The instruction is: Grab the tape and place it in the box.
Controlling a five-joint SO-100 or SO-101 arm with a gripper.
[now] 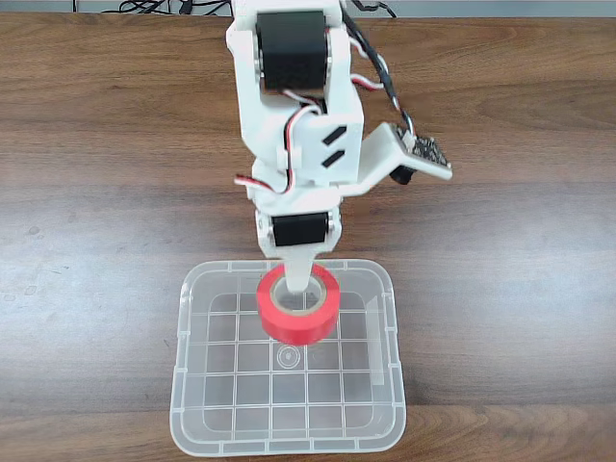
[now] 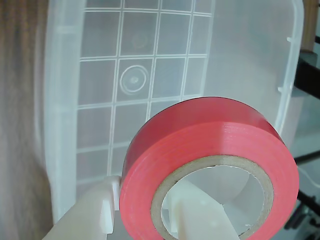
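The red tape (image 1: 298, 325) hangs tilted over the far half of the clear box (image 1: 180, 385) in the fixed view. My gripper (image 1: 300, 289) comes down from the white arm and is shut on the tape, one finger through the grey-white core and the other outside the roll. In the wrist view the tape (image 2: 210, 130) sits large at the lower right, held in the gripper (image 2: 145, 220), with a white finger (image 2: 197, 215) showing inside the ring. Below it lies the box's (image 2: 60, 100) grid-ribbed bottom with its central circle. The tape does not touch the box floor.
The box stands on a brown wooden table (image 1: 87, 241) near its front edge. The arm's white body (image 1: 294, 106) rises behind the box, with wires and a small board on the right in the fixed view.
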